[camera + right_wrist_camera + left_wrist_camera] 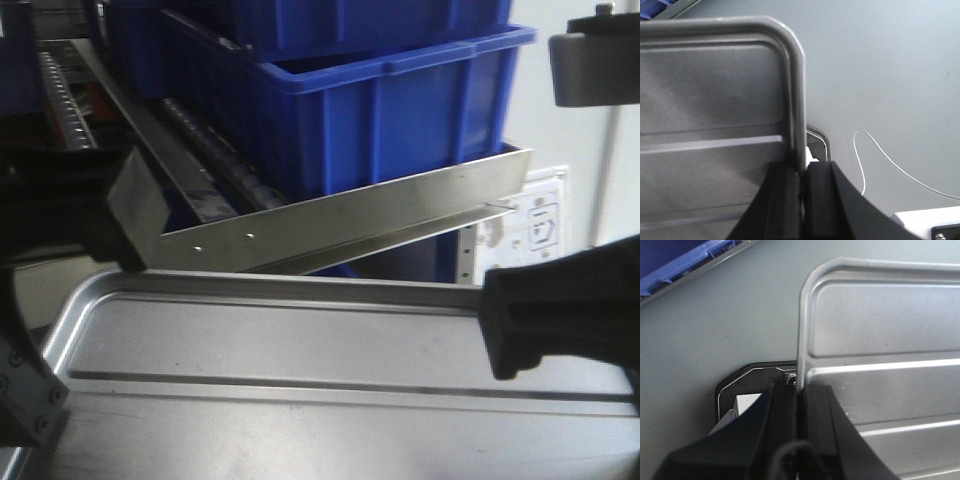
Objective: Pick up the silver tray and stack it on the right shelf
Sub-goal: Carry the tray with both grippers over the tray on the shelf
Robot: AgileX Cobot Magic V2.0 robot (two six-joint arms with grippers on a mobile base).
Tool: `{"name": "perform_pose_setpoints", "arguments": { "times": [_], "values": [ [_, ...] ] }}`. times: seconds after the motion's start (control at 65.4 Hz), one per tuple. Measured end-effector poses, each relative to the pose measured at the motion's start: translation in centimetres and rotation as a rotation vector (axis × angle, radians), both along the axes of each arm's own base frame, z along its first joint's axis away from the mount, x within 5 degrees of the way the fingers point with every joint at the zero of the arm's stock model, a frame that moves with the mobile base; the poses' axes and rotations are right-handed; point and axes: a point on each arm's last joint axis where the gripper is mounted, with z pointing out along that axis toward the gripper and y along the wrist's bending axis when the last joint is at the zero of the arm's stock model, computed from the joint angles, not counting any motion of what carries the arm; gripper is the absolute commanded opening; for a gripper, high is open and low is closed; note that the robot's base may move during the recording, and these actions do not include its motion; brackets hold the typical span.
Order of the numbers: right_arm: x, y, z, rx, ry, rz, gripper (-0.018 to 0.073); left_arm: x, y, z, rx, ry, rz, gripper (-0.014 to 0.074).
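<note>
The silver tray [300, 340] fills the lower part of the front view, ribbed floor up, and is held level off the ground. My left gripper [800, 390] is shut on its left rim, seen at the tray's left edge [35, 395] in the front view. My right gripper [805, 167] is shut on the right rim and shows as a black block [500, 320] over the tray's right side. The tray's floor [880, 330] [715, 90] reaches away from both wrists. The right shelf's polished front bar [350, 215] slants just beyond the tray's far rim, with roller lanes [220, 150] behind it.
Stacked blue bins [400, 110] sit on the rack behind the bar. A white wall socket plate [540, 225] is at right, and a grey block [595, 60] hangs at top right. Below the tray lie grey floor, a thin white cable [875, 155] and the black base corner [740, 385].
</note>
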Motion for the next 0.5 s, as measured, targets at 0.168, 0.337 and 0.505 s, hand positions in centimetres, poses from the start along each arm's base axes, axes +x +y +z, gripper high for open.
{"name": "perform_pose_setpoints", "arguments": {
  "times": [0.168,0.337,0.505],
  "values": [
    [0.00,0.00,0.00,0.000,0.000,0.000,0.0070,0.00,0.00,0.00,0.000,0.000,0.000,-0.0100],
    [0.00,0.00,0.00,0.000,0.000,0.000,0.0070,0.00,0.00,0.00,0.000,0.000,0.000,-0.0100],
    [0.00,0.00,0.00,0.000,0.000,0.000,0.0070,0.00,0.00,0.00,0.000,0.000,0.000,-0.0100]
  ]
}}
